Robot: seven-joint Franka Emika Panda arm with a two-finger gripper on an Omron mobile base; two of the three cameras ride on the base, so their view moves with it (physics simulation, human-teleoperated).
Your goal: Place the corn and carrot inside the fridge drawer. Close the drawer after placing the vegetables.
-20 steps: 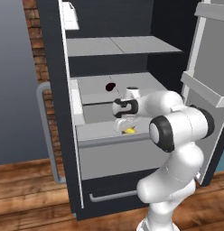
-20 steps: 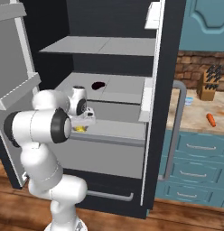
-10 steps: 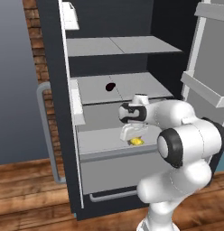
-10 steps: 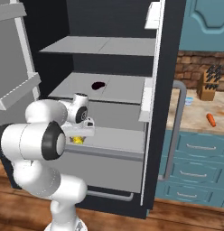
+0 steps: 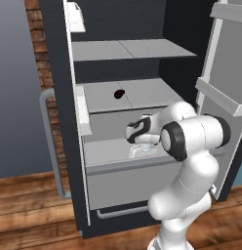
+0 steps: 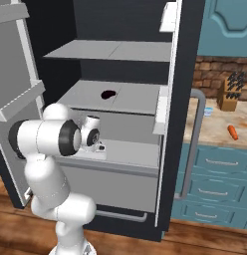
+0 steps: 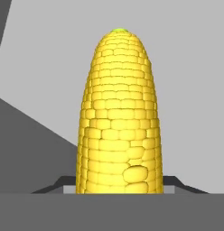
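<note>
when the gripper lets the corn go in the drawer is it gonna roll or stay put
The corn is a rounded, tapering cob, so it would probably roll a little, curving toward its narrow tip. Its bumpy kernels likely damp that. The fridge drawer has a raised rim, which should keep it inside.

Corn: we count one cob (image 7: 118, 117), close before the hand camera.
Carrot: we see one (image 6: 233, 132), lying on the counter to the right of the fridge.
Fridge drawer: one light-grey drawer (image 5: 128, 178), pulled out.
Flat grey shelves: we count two, an upper shelf (image 5: 128, 50) and a lower shelf (image 5: 142, 93).
Dark spot: one (image 5: 119, 93) on the lower shelf.
Knife block: one (image 6: 232, 91).
Blue counter drawers: we make out three (image 6: 215, 163), (image 6: 210, 191).
Gripper: one (image 5: 134, 144), down in the fridge drawer.
</note>
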